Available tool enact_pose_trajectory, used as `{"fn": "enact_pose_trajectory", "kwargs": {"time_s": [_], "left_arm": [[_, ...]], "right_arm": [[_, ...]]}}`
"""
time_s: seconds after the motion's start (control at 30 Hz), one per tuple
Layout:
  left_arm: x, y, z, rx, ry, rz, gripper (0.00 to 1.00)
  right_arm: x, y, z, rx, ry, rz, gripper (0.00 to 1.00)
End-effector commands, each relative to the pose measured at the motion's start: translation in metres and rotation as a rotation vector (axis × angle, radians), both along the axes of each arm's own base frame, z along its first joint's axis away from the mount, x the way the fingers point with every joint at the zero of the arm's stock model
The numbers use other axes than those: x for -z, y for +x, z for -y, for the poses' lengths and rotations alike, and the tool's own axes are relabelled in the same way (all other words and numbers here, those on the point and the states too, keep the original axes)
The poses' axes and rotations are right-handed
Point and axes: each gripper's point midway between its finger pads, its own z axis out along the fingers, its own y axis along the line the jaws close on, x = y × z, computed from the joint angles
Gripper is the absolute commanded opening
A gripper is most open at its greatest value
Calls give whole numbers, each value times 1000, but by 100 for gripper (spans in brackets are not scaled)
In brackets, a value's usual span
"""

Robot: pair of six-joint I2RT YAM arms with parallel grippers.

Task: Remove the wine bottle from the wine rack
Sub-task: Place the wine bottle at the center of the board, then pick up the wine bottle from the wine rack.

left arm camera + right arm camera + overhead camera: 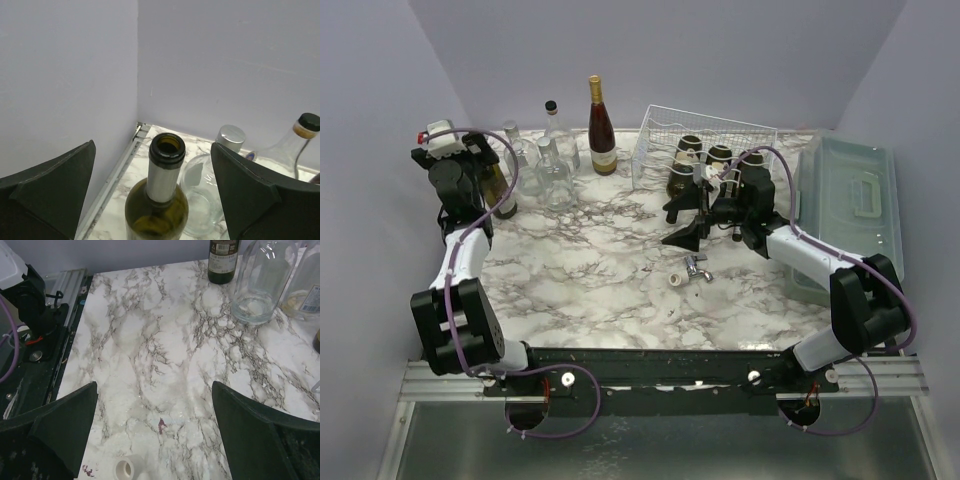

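1. Wine rack (650,150), a white wire-grid box, stands at the back right of the marble worktop (600,300). Dark bottles (690,148) lie in its cradles. A translucent grey-green lidded bin (850,200) sits just beside it on the right.
2. Right end effector (682,222) hangs just in front of the rack, its fingers spread wide with only bare marble between them.
3. Wine bottle (165,175) is olive-green glass with a grey foil neck and an open mouth. It stands upright on the worktop in the back left corner, well apart from the rack.
4. Left end effector (152,147) hangs over that bottle. Its fingers are spread to either side of the neck and neither touches the glass.
5. A silver-capped clear bottle (231,137) crowds the wine bottle just beside it. A black-capped clear bottle (307,125) stands farther right, a squat clear bottle (557,180) sits nearer the middle, and a red wine bottle (600,125) stands between this group and the rack.
6. A small silvery tap with a hollow white pipe fitting at its end lies in the open on the worktop, near the right end effector.
7. The red wine bottle carries a pale label and the wine bottle's foot a pale one too. The print on both is too small to read.
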Motion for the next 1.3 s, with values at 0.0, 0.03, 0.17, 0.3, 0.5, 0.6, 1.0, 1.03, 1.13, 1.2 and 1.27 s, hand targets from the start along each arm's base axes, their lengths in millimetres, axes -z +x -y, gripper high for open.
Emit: {"fn": "enact_pose_trajectory", "kwargs": {"time_s": [0.0,0.03,0.17,0.3,0.5,0.6,1.0,1.03,1.13,1.2,1.27], "left_arm": [[-1,-26,5,5,-138,34,99],[0,-31,7,15,-165,32,99],[10,-50,22,66,-254,18,99],[11,-69,42,137,-312,13,99],[15,-94,79,275,-417,-21,99],[23,-106,86,276,-493,-67,99],[32,-140,170,528,-567,-284,99],[32,-142,181,555,-541,-317,99],[37,-149,212,631,-474,-383,99],[39,-154,233,683,-447,-408,99],[43,-159,251,723,-433,-437,99]], "right_arm": [[-9,3,3,-4,8,17,99],[-9,4,3,-2,9,18,99],[-12,5,6,8,11,19,99],[-16,6,8,16,18,24,99],[-20,12,15,43,28,11,99],[-24,15,20,60,36,9,99],[-28,26,32,107,7,23,99],[-29,26,32,108,-1,26,99],[-26,24,34,105,-33,13,99],[-24,22,37,103,-67,-5,99],[-19,16,42,99,-128,-25,99]]}}
